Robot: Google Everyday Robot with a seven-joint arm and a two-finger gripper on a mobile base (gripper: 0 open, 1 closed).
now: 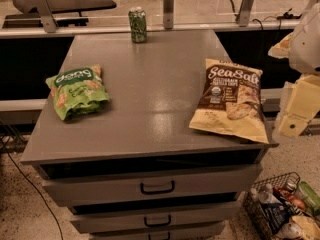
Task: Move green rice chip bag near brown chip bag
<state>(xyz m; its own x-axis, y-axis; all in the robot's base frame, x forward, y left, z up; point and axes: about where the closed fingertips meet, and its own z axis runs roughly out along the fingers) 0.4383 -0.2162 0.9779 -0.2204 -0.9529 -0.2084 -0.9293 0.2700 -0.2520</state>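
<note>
I count on one table (150, 79): one green rice chip bag (77, 91), one brown chip bag (231, 101), one can (138, 25). One gripper (299, 111), at the right edge. Three drawers (157, 187).

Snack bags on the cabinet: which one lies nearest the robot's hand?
The brown chip bag, dark brown above and pale yellow below, beside the gripper at the right edge; the green rice chip bag lies far left.

A grey metal cabinet (150, 109) stands in the middle, with drawers (115, 186) that have dark handles. Behind it runs a pale rail (100, 30) with metal brackets (168, 6). The floor (20, 214) is speckled and pale; a wire basket (252, 211) stands at lower right. The light is warm and dim. The gripper (299, 109) hangs at the right edge.
</note>
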